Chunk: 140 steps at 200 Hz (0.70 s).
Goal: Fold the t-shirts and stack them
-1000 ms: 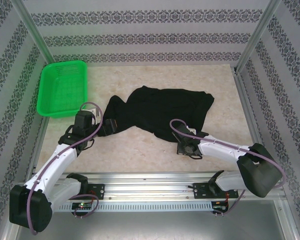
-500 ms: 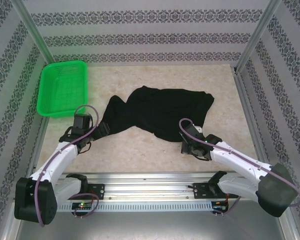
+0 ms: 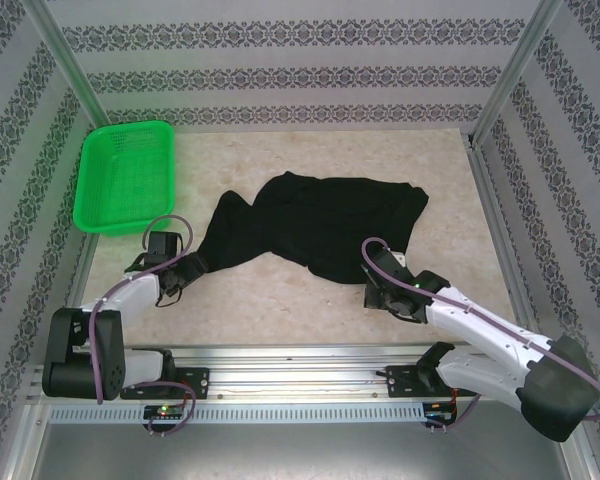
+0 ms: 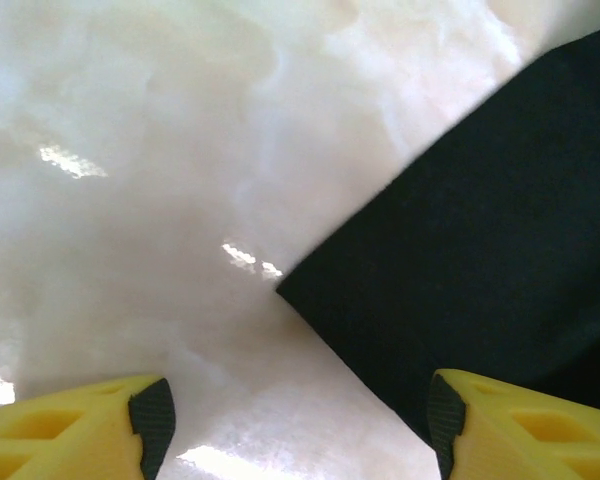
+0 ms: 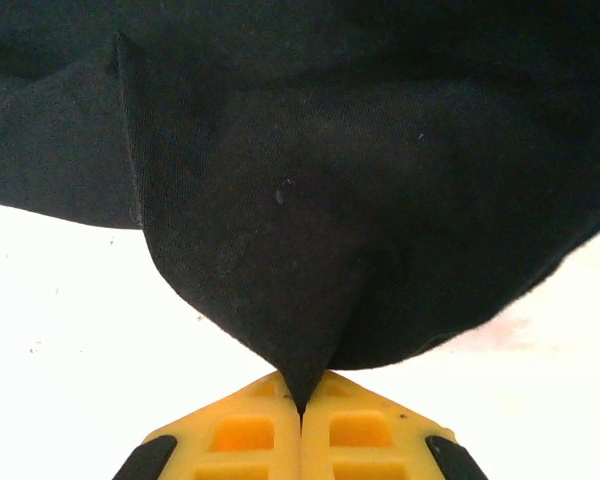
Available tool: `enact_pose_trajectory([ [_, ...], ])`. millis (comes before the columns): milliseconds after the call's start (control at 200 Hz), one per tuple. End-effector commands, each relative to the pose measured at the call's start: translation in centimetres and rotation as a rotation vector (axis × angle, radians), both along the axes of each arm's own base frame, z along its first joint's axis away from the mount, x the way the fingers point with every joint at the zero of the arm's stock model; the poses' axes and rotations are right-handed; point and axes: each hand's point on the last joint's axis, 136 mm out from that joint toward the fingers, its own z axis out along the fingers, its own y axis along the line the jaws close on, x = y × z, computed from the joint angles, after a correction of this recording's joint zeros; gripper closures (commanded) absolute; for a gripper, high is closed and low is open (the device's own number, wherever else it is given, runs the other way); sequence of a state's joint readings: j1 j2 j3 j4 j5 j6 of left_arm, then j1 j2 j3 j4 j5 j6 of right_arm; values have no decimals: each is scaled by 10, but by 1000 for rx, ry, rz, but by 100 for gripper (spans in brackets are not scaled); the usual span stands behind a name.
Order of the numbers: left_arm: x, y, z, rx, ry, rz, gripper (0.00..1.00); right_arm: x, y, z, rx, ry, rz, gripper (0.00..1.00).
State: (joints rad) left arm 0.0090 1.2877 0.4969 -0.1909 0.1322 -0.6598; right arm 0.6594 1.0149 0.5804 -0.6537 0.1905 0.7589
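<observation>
Task barely begun: t-shirt (image 3: 320, 225) crumpled, no fold or stack yet. R gripper (image 5: 301, 415) clamped tight on a fabric pinch at its tips. L gripper (image 4: 300, 425) wide apart, empty; shirt corner (prob. sleeve) just ahead, btwn fingers.

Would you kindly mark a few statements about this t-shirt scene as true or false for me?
1. The right gripper is shut on a pinch of the black t-shirt. True.
2. The t-shirt lies inside the green basket. False: it lies on the table, apart from the basket.
3. The left gripper is open, with a corner of the shirt just ahead of it. True.
4. The t-shirt is neatly folded. False: it lies rumpled and unfolded.
</observation>
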Motion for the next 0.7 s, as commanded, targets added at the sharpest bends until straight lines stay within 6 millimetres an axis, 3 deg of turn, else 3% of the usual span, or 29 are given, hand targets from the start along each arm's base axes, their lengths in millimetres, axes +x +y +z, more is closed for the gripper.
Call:
enact_pose_trajectory([
  [0,29,2,0,-18,-104,25,33,-4,0,8,-16,-6,31,100],
  [170,44,-4,-6,-55,-124,18,52,-5,-4,14,-30,-20,25,100],
  [400,60,-12,1,-96,-154,-7,92,-4,-7,24,-33,-46,24,100],
  [694,70,-16,16,-114,-210,-32,99,-3,-5,25,-25,-45,29,100],
])
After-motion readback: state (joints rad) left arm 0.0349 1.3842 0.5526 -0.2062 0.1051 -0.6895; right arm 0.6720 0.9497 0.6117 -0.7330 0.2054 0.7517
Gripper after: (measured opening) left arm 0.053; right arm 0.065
